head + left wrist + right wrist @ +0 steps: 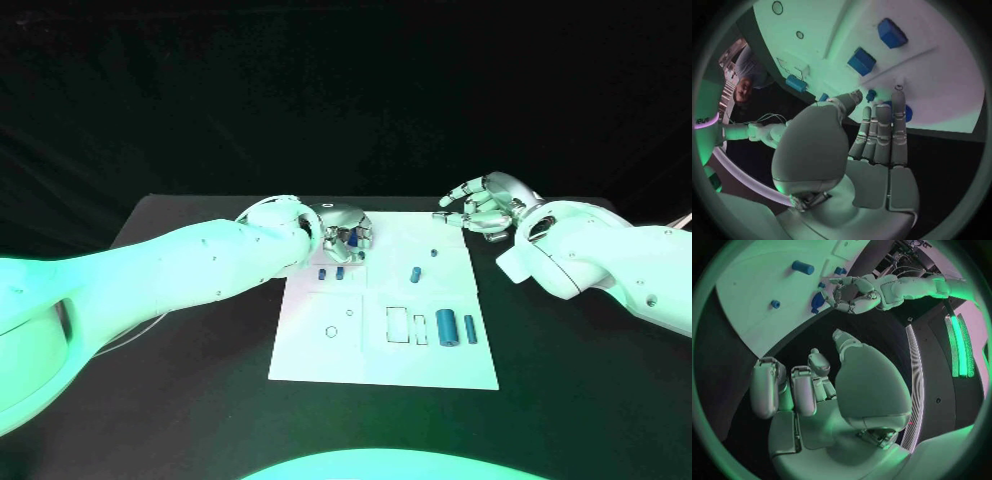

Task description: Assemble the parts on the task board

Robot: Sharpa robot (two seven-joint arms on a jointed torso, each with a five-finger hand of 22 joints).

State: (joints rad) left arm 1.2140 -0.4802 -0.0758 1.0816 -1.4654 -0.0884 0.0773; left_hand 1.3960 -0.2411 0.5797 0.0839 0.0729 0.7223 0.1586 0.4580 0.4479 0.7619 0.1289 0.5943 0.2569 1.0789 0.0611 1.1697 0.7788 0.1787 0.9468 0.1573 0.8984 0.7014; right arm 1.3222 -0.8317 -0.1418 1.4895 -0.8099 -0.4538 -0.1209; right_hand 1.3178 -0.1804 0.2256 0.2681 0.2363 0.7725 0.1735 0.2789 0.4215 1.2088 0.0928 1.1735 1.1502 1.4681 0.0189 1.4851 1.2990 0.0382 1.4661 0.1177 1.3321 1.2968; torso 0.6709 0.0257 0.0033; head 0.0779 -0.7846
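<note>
The white task board point(382, 345) lies mid-table. On it are two blue blocks point(330, 272), a short blue peg point(414, 273) and two blue cylinders point(457, 328) lying on their sides. My left hand point(343, 232) is low over the board's far left corner. Its fingers point(882, 130) are stretched out, and the thumb tip lies beside a small blue part point(871, 94). I cannot tell whether that part is pinched. A blue disc point(906, 112) lies behind the fingertips. My right hand point(488, 205) hovers by the far right corner, fingers loosely spread and holding nothing.
Outlined slots point(397, 324) and small holes point(332, 331) mark the board's near half. Black table point(173, 380) surrounds the board on all sides. The right wrist view shows my left hand point(851, 292) at the board's edge, with a blue cylinder point(803, 267) beyond it.
</note>
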